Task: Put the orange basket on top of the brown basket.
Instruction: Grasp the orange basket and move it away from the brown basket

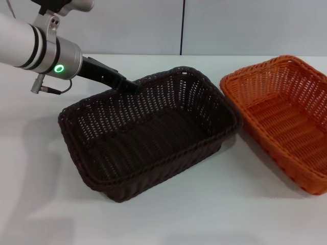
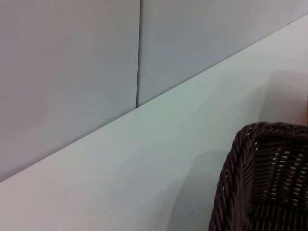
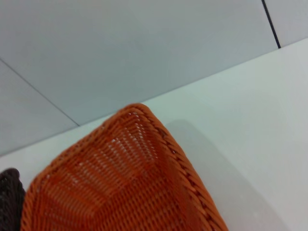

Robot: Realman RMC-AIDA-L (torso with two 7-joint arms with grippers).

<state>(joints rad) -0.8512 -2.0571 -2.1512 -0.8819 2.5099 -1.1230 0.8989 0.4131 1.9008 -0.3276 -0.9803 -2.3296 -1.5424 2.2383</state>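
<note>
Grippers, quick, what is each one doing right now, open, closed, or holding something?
Left end effector: at the far rim of the brown basket; open or closed cannot be told.
Right end effector: not in view; its wrist camera shows the orange basket and a bit of the brown one.

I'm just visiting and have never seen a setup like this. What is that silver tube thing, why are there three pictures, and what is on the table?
The silver tube is a robot's left arm; its left gripper reaches the far rim of the brown basket. Whether it grips the rim I cannot tell. The wide picture comes from a camera on the robot's head. The other two come from cameras on its wrists, so they show close-ups: one a brown basket corner, the other a corner of the orange basket. Both baskets sit empty, side by side on the white table. The right arm is out of the head view.
</note>
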